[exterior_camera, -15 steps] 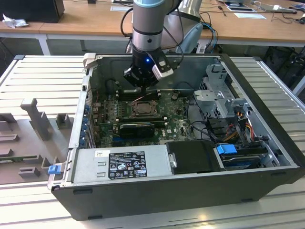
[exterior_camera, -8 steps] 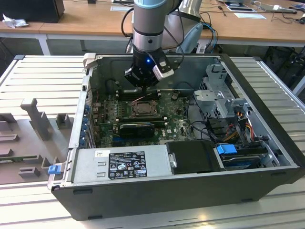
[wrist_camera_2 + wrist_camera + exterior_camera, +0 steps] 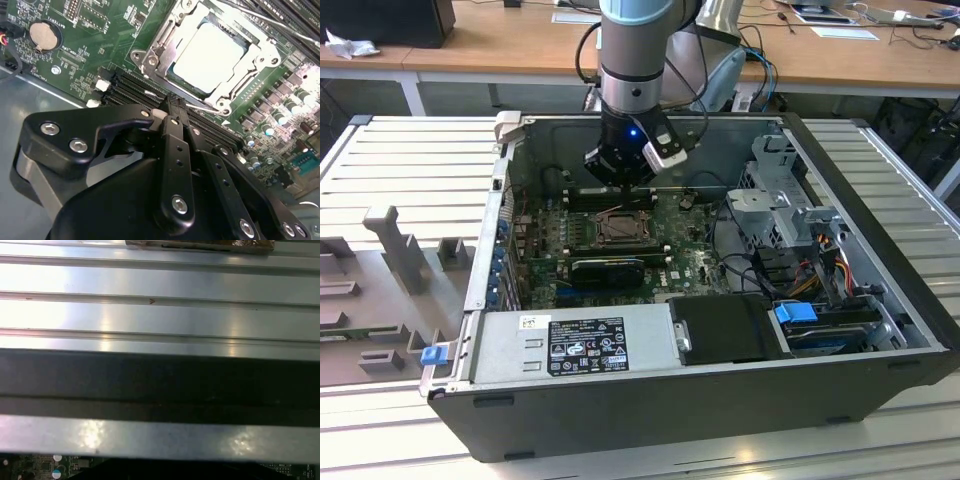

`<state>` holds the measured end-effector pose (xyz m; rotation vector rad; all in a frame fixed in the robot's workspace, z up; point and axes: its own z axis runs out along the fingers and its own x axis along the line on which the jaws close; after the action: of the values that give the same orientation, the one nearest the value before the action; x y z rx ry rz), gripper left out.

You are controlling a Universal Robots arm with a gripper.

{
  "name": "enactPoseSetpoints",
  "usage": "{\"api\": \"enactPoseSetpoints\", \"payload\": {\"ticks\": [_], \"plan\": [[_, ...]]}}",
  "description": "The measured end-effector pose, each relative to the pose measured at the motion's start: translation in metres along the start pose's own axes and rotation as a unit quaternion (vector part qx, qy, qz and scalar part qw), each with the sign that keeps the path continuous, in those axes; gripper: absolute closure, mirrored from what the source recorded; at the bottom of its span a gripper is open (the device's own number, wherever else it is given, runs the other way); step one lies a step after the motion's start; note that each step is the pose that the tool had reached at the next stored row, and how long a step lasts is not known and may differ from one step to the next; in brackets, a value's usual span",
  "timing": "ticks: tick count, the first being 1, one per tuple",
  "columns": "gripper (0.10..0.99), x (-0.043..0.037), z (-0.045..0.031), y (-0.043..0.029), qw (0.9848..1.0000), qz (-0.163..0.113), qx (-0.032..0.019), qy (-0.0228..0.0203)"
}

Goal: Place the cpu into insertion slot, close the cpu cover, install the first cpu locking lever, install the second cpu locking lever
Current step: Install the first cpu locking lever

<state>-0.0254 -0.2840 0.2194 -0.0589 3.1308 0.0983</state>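
The cpu (image 3: 210, 52) is seated in the insertion slot (image 3: 143, 58), the cpu cover (image 3: 241, 82) laid flat around it to pin it. The tool (image 3: 172, 106) is drawn narrow, nothing held, its tip set just beside a thin locking lever (image 3: 202, 106), apparently for pushing

The arm (image 3: 635, 50) drops straight down from the top centre of the exterior view. Its grey and blue wrist section stands upright, and a small blue light glows on the black part below it. The gripper (image 3: 620, 182) points downward just above mid-frame. A silver-and-black camera block (image 3: 667, 152) is fixed on its side toward the exterior view's right. In the second wrist view the gripper (image 3: 172, 107) looks black, jointed and bolted.
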Motion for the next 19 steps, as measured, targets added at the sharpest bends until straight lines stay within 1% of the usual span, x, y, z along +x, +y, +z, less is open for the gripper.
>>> {"api": "enactPoseSetpoints", "payload": {"ticks": [1,4,5,15,19], "plan": [[0.98,-0.001,0.0001,-0.0001,1.0,0.0,-0.0014,-0.0001],[0.98,-0.0022,0.0004,-0.0001,1.0,0.0,-0.0091,-0.0003],[0.98,-0.0022,0.0006,-0.0001,1.0,0.0,-0.0097,-0.0004],[0.98,-0.0022,0.0021,-0.0002,1.0,0.0,-0.0099,-0.0004],[0.98,-0.0033,0.0046,-0.0004,0.9999,-0.001,-0.0099,-0.0003]]}}
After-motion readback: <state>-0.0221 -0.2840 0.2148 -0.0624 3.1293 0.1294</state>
